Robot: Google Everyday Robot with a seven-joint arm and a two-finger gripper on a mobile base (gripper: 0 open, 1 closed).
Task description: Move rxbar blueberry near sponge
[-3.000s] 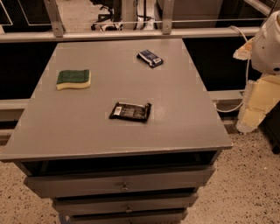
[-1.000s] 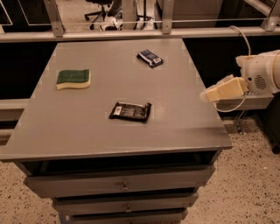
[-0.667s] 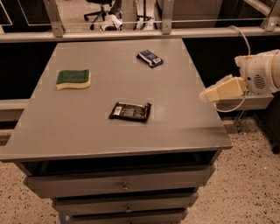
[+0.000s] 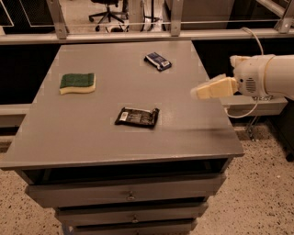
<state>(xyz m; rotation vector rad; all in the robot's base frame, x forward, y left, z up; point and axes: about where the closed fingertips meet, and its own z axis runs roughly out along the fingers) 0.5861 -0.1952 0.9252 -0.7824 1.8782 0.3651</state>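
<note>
The rxbar blueberry (image 4: 158,61), a small dark blue bar with white patches, lies at the far right of the grey table (image 4: 92,133). The sponge (image 4: 77,83), green top over yellow foam, lies at the far left. My gripper (image 4: 198,92) reaches in from the right over the table's right edge, above the surface. It is right of and nearer than the blue bar and holds nothing I can see.
A larger black wrapped bar (image 4: 137,117) lies near the table's middle, between the gripper and the sponge. Drawers (image 4: 131,195) sit under the tabletop. A rail and posts (image 4: 138,34) run behind the table. An office chair (image 4: 108,9) stands far back.
The arm has swung from hanging beside the table's right side to reaching leftward over its right edge. The objects on the table have not moved.
</note>
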